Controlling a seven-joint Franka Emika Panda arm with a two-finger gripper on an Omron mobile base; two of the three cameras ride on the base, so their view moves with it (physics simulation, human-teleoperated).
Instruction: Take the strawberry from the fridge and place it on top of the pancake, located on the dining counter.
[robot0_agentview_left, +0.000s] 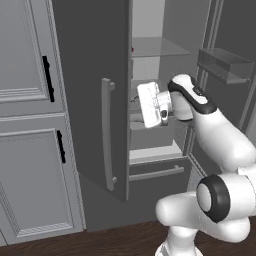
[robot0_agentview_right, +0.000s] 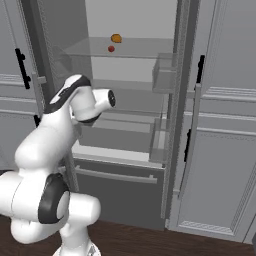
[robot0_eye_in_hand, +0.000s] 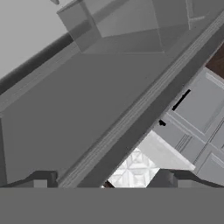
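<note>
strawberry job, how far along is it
Done: the fridge stands with both doors open, and the arm's hand is at the inner side of the left door, pushing it wider. In hand: nothing yet; the gripper is open and empty, and the strawberry sits on the glass shelf above, beside an orange food item. Left: rise to that shelf, grasp the strawberry, carry it to the dining counter and set it on the pancake.
</note>
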